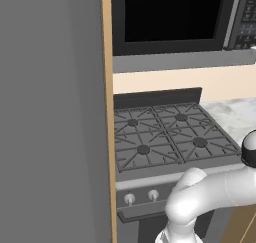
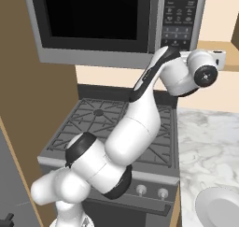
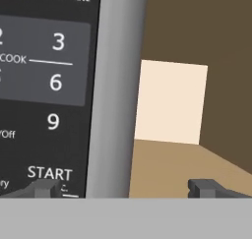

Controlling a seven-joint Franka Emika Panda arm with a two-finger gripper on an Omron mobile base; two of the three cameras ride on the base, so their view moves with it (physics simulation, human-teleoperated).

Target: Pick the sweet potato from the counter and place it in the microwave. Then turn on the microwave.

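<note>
The gripper (image 3: 125,189) is held wide apart and empty, just before the START key (image 3: 49,173) on the microwave (image 2: 112,20), whose door is seen shut. The sweet potato is probably inside; it cannot be made out. A firm, light press should suffice. Below lie the stove (image 1: 170,134) and marbled counter (image 2: 205,142).

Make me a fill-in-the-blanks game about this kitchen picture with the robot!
1. The microwave hangs above the ____.
2. In the hand view, the gripper is open, and the word on the button panel nearest its left fingertip is ____.
3. The microwave door is ____.
4. The white plate sits on the ____.

Missing words: stove; START; closed; counter
</note>
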